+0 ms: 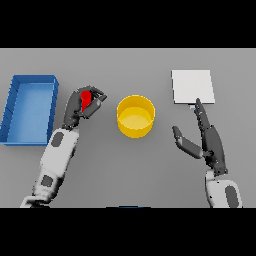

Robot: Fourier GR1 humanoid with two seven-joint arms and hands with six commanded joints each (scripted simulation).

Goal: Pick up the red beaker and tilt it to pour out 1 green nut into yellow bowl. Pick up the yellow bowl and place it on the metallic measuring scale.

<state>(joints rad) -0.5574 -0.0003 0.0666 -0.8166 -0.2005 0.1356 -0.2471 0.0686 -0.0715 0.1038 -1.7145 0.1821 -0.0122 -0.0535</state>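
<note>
Two steps make up this job, and you are in the first of them: your left hand (80, 106) has its fingers curled round the red beaker (86, 99), which sits to the left of the yellow bowl (135, 116) and not over it. Only a small patch of red shows between the fingers, so you cannot tell from this view how far the beaker is tipped, nor can you see the green nut. The bowl stands upright on the grey table (130, 170), near the middle, and looks to hold nothing yet, though a small nut could be hard to make out against the yellow. Your next move, as I judge it, calls for carrying the beaker rightward until its lip is above the bowl's opening, then tilting it gently enough that only one nut rolls out; a fast tip risks spilling more. Your right hand (209, 141) rests open near the table's right side, fingers straight and pointing toward the metallic measuring scale (192, 86), a pale square plate just beyond its fingertips. That hand is well placed for the second step, taking the bowl and setting it on the scale. The blue tray (11, 107) at the far left plays no part here.
</note>
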